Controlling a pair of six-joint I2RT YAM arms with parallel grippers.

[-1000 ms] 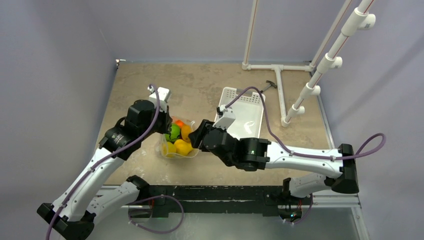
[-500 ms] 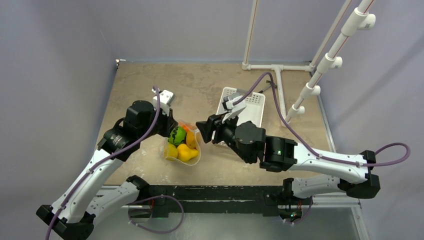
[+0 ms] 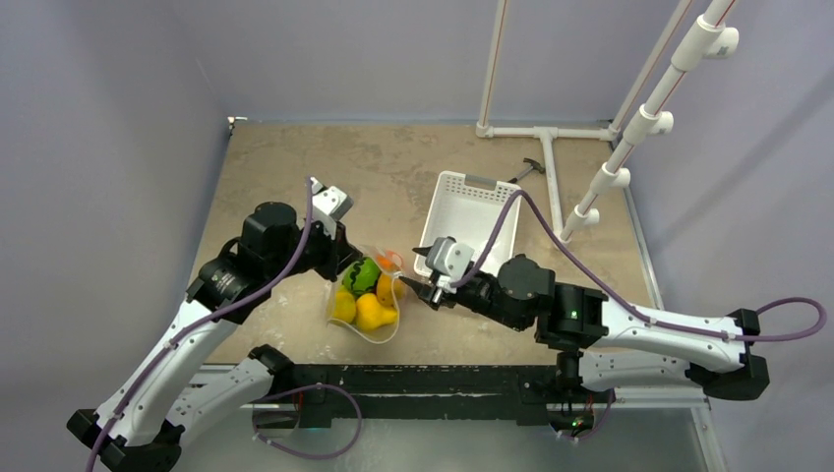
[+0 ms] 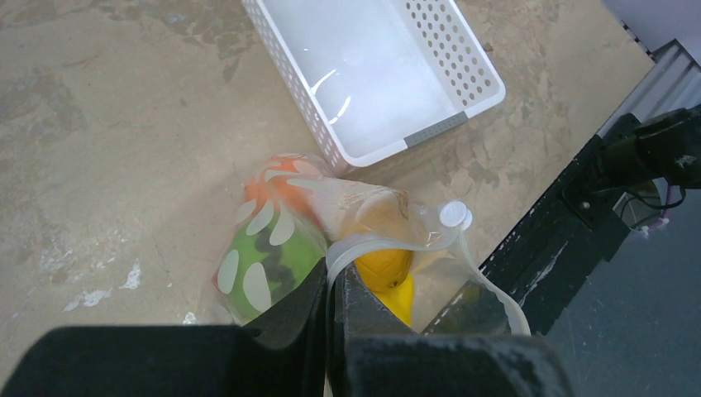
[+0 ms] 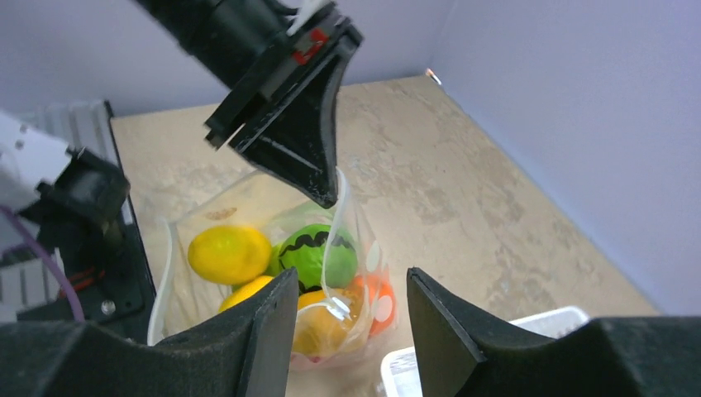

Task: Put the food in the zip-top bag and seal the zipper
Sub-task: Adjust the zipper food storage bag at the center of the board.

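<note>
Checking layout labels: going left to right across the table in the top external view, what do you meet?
zip-top bag → right end effector → white basket → white pipe frame. The left end effector overlaps the bag, so it is left out.

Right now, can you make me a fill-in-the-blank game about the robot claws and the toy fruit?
The left claw is shut on the rim of the clear ___. The right claw is ___, holding nothing. The white ___ shows no fruit inside.
Missing words: bag, open, basket.
</note>
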